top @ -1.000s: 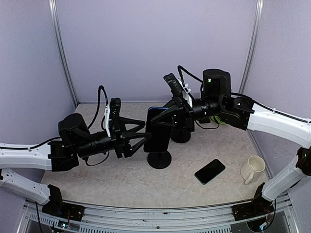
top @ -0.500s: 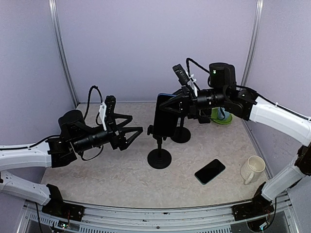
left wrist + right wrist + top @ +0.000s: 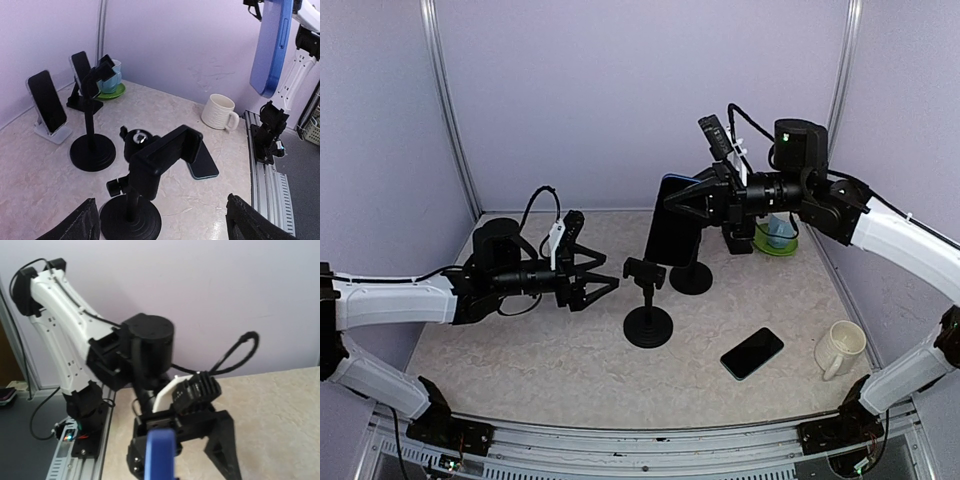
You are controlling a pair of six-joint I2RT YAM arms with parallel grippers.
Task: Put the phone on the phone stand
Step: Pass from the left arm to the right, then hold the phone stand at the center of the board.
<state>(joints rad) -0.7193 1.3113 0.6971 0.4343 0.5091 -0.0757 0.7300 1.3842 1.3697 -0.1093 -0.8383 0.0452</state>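
Observation:
My right gripper (image 3: 684, 206) is shut on the phone (image 3: 674, 232), a dark slab with a blue edge that hangs upright in the air above and to the right of the phone stand (image 3: 647, 290). In the right wrist view only the phone's blue edge (image 3: 161, 456) shows at the bottom. The stand is a black pole on a round base with an empty clamp (image 3: 165, 156) on top. To the left of the stand, my left gripper (image 3: 603, 277) is open and holds nothing. Its dark fingertips (image 3: 72, 227) frame the stand from either side.
A second black stand (image 3: 692, 277) is behind the first. A dark phone (image 3: 752, 352) lies flat at the front right, beside a cream mug (image 3: 840, 348). A cup on a green saucer (image 3: 776, 240) sits at the back right. Two propped phones (image 3: 47, 101) stand by the back wall.
The right arm has lifted the phone up and to the right, away from the stand. The left gripper has moved slightly to the right, toward the stand.

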